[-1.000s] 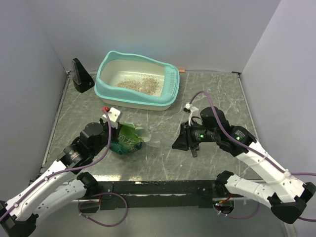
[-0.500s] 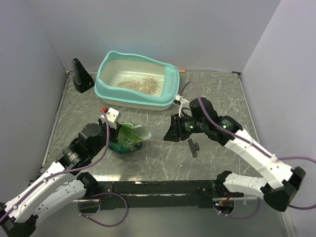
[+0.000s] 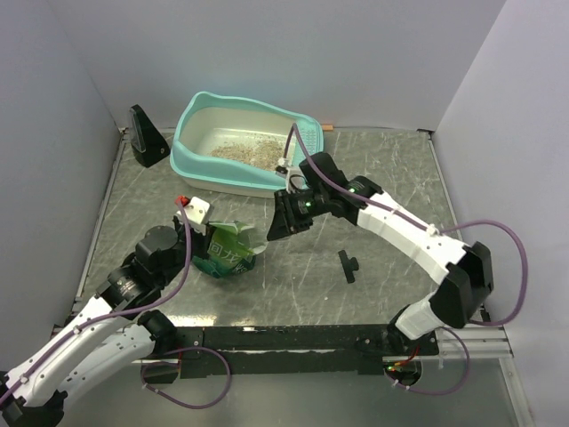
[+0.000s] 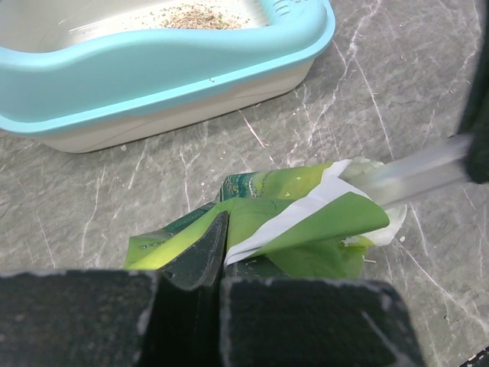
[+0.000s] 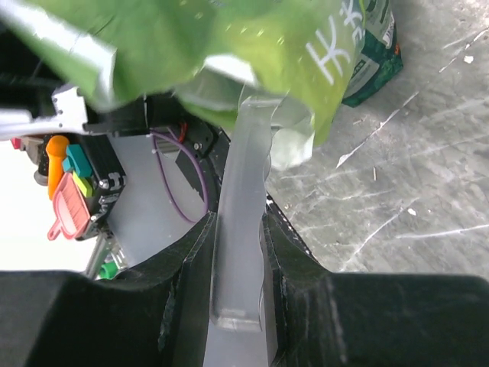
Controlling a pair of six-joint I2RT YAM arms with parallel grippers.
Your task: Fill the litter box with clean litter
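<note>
Grey marbled bench [image 3: 382,178]. Litter box [image 3: 240,100] at the back, thin patch of clean litter [image 3: 249,151] on its floor. Green pouch [image 3: 227,258] lies nearer me, my left fingers [image 4: 306,321] clenched on it. My right fingers [image 5: 306,306] grasp the scoop [image 5: 241,229] handle, its far end at the pouch mouth.

top: high at near edge, facing far | left wrist: close, facing far, litter box [image 4: 153,73] beyond | right wrist: close, facing left | shared: green pouch [image 4: 306,222]

Tabletop [image 3: 400,178], grey with white marble veining, fills centre of frame. Plain pale grey walls [image 3: 311,53] at top, left and right. Black rail [image 3: 284,338] across lower edge. Even, diffuse light.
</note>
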